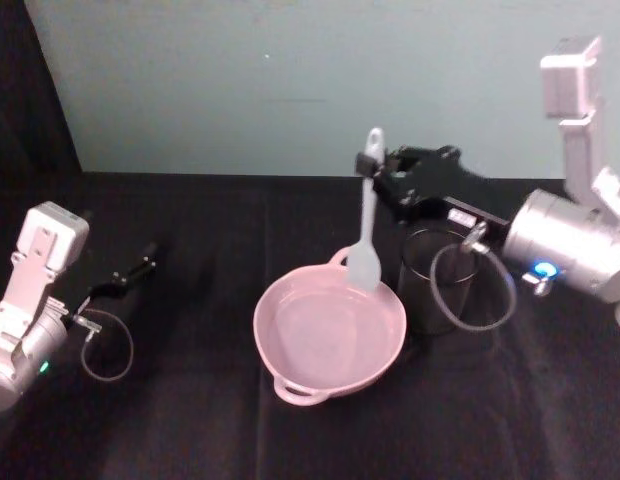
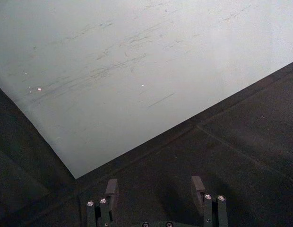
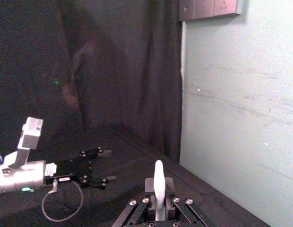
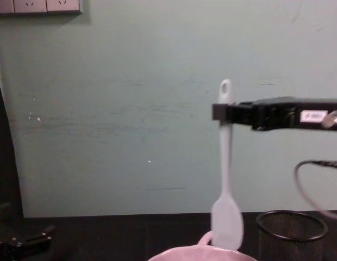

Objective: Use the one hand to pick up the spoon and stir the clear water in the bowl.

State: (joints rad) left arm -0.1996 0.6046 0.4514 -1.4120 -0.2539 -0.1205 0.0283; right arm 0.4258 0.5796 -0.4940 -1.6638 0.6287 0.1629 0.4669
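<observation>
- Right gripper (image 1: 374,168): black and boxy, with a white label on its side. It reaches in level, jaws clamped on the spoon handle.
- Spoon (image 1: 366,240): white with a slim handle, its oval hole just above the gripper. It hangs upright below the gripper, paddle blade down at the bowl's far rim.
- Bowl (image 1: 275,330): pale pink and round, with loop handles. It stands upright, below the gripper.

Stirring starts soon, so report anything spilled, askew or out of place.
Nothing stands out. The right gripper holds the spoon upright by its handle, blade at the far rim of the bowl. It sits level, with no spill on the black cloth. The mesh cup stands upright beside it; the left gripper rests open at the left.
</observation>
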